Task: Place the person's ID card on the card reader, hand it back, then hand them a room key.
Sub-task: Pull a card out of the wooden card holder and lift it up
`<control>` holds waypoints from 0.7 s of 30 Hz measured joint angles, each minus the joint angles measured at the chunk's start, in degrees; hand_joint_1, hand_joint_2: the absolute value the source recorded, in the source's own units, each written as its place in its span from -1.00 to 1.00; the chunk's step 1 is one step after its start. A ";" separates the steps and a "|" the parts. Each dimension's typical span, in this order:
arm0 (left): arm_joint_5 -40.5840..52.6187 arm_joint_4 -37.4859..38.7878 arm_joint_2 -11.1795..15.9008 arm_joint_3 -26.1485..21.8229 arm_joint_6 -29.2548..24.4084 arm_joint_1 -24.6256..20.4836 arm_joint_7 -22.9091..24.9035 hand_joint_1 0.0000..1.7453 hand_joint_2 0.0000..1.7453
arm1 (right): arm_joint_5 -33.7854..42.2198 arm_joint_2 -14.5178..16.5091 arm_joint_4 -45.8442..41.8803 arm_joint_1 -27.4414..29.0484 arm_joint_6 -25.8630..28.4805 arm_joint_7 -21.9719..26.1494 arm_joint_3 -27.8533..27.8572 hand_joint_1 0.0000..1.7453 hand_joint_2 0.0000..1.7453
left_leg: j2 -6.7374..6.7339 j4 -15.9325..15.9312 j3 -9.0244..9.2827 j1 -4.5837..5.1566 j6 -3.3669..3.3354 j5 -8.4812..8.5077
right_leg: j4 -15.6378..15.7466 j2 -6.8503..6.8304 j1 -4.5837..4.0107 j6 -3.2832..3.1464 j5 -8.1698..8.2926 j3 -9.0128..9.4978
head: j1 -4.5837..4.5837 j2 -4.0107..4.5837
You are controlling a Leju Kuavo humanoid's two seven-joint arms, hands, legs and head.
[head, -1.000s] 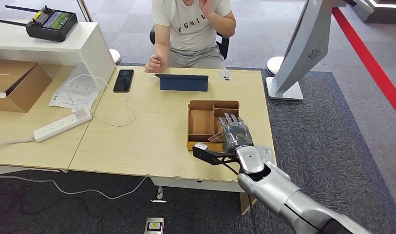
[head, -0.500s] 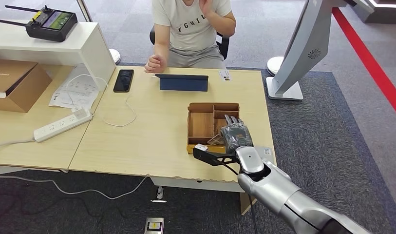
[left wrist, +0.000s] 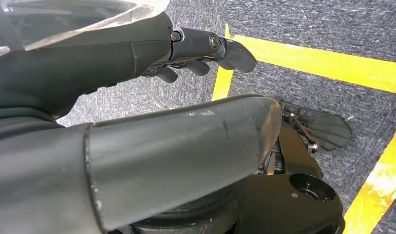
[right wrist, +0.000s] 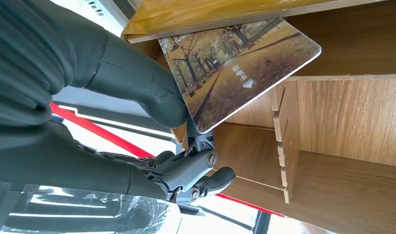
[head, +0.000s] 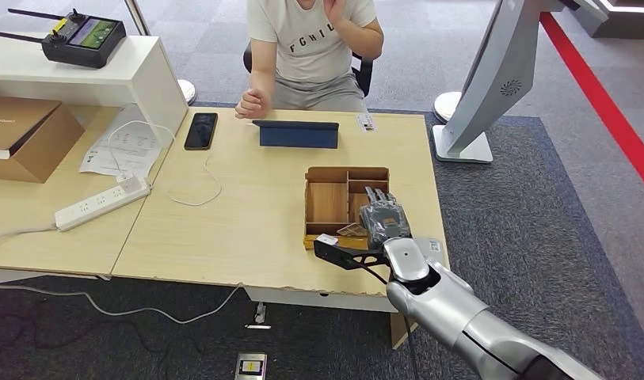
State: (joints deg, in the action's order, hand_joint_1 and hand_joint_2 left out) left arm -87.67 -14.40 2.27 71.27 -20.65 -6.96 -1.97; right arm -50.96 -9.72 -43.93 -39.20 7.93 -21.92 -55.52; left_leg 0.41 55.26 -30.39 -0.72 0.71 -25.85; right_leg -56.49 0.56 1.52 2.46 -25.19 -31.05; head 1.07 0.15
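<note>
Black phone (head: 200, 131) near the desk's far edge, white power strip (head: 102, 203), cardboard box (head: 29, 136), remote controller (head: 83, 37) on shelf

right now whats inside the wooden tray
The right hand reaches into the wooden tray and pinches a card with an autumn tree picture. The big left compartment looks bare. The hand covers the compartments beneath it.

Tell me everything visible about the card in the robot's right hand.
The card is a flat, rounded-corner rectangle printed with an autumn tree-lined path, small white characters and an arrow. It looks like glossy plastic. The right robot hand pinches one end between thumb and fingers, holding it tilted inside the wooden divided tray, its free end near a compartment wall. The head view shows it poorly.
</note>
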 joint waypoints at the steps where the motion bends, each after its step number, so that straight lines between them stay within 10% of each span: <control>1: 0.00 0.00 0.00 0.00 0.00 0.00 0.00 -1.00 -1.00 | 0.00 0.00 0.00 0.00 0.00 0.00 0.00 1.00 1.00 | 0.00 0.00 0.00 0.00 0.00 0.00 | 0.00 0.00 0.00 0.00 0.00 0.00 | 0.00 0.00; 12: 0.23 0.01 -0.38 0.02 -3.06 -0.02 -1.61 -1.00 -1.00 | -0.15 -0.07 -0.22 0.16 -0.15 0.00 0.00 1.00 1.00 | 0.00 0.00 0.01 0.00 0.00 0.00 | 0.00 0.00 0.00 0.00 0.00 -0.01 | 0.00 0.00; 16: 0.15 0.00 -0.72 0.02 -2.56 -0.02 -0.36 -1.00 -1.00 | -0.14 -0.29 -0.88 0.46 -0.51 0.01 0.00 -1.00 -1.00 | 0.00 0.00 0.00 0.00 0.00 0.00 | 0.00 0.00 0.00 0.00 0.00 0.00 | 0.01 0.00; 18: 0.09 0.01 -0.62 0.01 -1.34 -0.01 0.74 -1.00 -1.00 | -0.07 -0.34 -1.03 0.51 -0.16 0.12 0.00 -1.00 -1.00 | 0.00 0.00 0.00 0.00 0.00 0.00 | 0.00 0.00 -0.01 0.00 0.00 -0.01 | 0.01 0.00; 21: 0.09 0.02 -0.43 0.02 -0.84 -0.02 1.20 -1.00 -1.00 | 0.14 -0.31 -1.03 0.57 1.00 0.71 0.00 -1.00 0.50 | 0.00 0.00 0.01 -0.01 0.00 0.00 | 0.00 0.00 -0.01 0.00 0.00 -0.01 | 0.00 0.00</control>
State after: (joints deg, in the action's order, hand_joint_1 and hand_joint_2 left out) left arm -87.58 -14.38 1.85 71.29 -21.49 -6.98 -0.77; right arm -50.82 -10.03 -44.96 -38.63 8.94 -21.21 -55.52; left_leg 0.41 55.26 -30.39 -0.73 0.72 -25.85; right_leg -56.49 0.56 1.50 2.46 -25.19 -31.06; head 1.07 0.15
